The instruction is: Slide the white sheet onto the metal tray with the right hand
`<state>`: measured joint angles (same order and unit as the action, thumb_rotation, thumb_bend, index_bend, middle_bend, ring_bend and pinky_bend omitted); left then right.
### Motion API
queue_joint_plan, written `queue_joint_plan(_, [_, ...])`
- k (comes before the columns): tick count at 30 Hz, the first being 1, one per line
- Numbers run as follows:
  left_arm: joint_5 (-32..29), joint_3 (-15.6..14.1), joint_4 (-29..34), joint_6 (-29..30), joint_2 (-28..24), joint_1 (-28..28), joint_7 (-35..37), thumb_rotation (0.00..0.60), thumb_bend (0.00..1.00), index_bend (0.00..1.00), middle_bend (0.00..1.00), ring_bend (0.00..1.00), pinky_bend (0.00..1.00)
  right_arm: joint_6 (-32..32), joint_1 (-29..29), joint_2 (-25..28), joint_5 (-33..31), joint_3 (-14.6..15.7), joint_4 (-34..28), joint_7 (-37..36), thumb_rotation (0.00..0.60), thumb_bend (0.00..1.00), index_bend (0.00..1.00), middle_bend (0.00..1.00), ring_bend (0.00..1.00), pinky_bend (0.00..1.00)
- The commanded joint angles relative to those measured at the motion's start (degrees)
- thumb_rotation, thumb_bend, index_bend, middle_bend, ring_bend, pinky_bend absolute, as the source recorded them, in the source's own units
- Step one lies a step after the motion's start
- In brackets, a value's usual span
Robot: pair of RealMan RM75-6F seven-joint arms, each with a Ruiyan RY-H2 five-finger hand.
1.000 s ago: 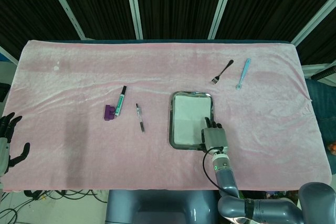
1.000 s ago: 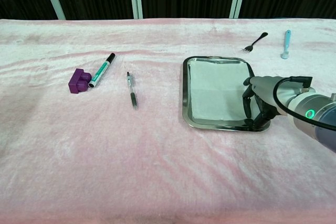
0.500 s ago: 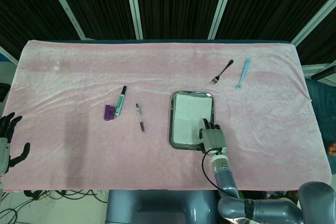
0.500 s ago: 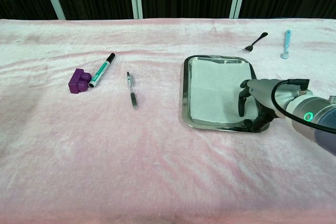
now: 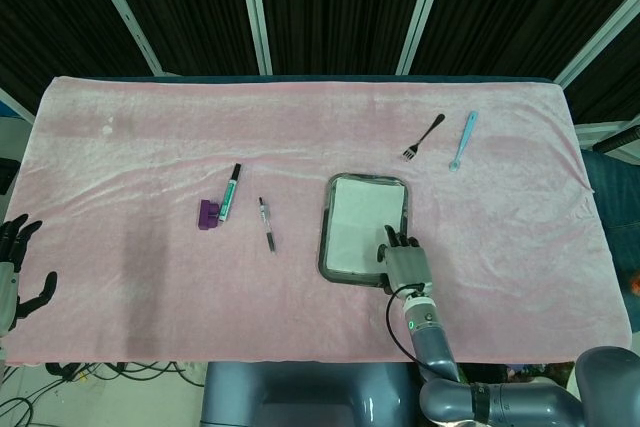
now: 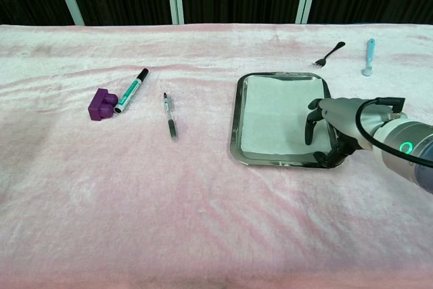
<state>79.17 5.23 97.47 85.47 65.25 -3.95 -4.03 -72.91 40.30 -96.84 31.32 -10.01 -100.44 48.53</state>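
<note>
White sheet (image 6: 274, 114) lies flat inside metal tray (image 6: 235, 123), right of bench centre. Right hand (image 6: 329, 128) over tray's near right corner, fingers curled down, fingertips on sheet, gripping nothing. Left hand (image 5: 15, 267) off bench's left edge, fingers spread.

A plain white sheet (image 6: 272, 114) lies in a shiny silver tray (image 6: 234, 123) on a pink cloth (image 6: 135, 194).

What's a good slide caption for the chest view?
Right hand rests on white sheet inside metal tray.
</note>
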Motion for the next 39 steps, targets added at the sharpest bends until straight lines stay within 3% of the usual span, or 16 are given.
queue_joint_plan(1, [0.0,0.0,0.0,0.0,0.0,0.0,0.0,0.6,0.41,0.11,0.03,0.0,0.0,-0.5,-0.1,1.0,1.0,-0.1,-2.1,-0.5,0.6,0.36,0.4,0.03,0.11,0.17])
queue_joint_plan(14, [0.1,-0.1,0.1,0.1,-0.1,0.1,0.1,0.6,0.41,0.11,0.03,0.0,0.0,0.8,1.4,2.8,-1.6,-2.9,-3.5,-1.3,0.6,0.36,0.26,0.06,0.12,0.17])
queue_joint_plan(25, [-0.3,0.1,0.2,-0.2,0.0,-0.1,0.1,0.6,0.41,0.11,0.03,0.0,0.0,9.1,3.3,-1.1,0.4,-6.3,7.5,-11.2,0.6,0.39,0.17,0.07,0.12,0.17])
queue_joint_plan(39, [-0.5,0.2,0.0,-0.6,-0.2,-0.2,0.7,0.6,0.41,0.11,0.03,0.0,0.0,11.6,5.3,-5.9,4.2,-3.6,16.8,-12.0,0.6,0.38,0.19,0.06,0.1,0.17])
